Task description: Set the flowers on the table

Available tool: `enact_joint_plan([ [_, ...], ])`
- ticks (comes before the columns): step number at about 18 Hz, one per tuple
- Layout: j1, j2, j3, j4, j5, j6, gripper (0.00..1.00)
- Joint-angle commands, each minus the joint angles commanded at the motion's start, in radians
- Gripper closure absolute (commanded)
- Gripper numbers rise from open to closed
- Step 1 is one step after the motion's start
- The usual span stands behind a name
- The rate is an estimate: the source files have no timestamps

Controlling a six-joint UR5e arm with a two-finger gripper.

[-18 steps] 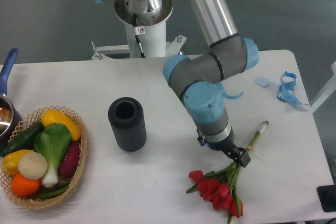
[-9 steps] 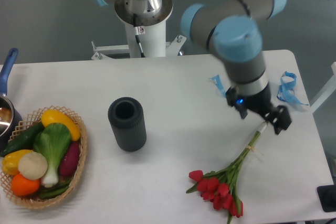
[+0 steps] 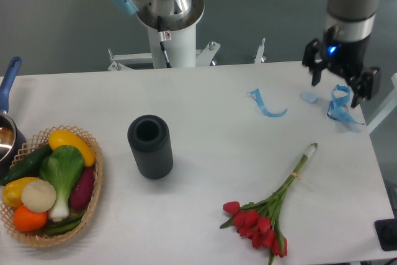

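1. The flowers (image 3: 263, 218) lie flat on the counter (image 3: 205, 153), blooms toward the front edge, stems slanting up toward the far right.
2. The pincer (image 3: 340, 82) hangs open and empty, well apart beyond the stem end.

Red tulips (image 3: 263, 215) lying flat on white bench (image 3: 205, 110) at 5 o'clock, stems toward 1 o'clock. Hand (image 3: 339, 82) raised at 2 o'clock, fingers spread, nothing held. Black cylinder (image 3: 149, 146) upright near centre; vegetable basket (image 3: 53, 187) at 8 o'clock.
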Motion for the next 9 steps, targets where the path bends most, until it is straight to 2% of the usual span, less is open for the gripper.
enact_joint_plan([
  [2,0.029,0.026,-0.02,-0.037,0.002,0.078,0.0],
  [4,0.063,0.054,-0.049,-0.036,0.002,0.168,0.0],
  [9,0.08,0.058,-0.055,-0.039,-0.008,0.187,0.0],
])
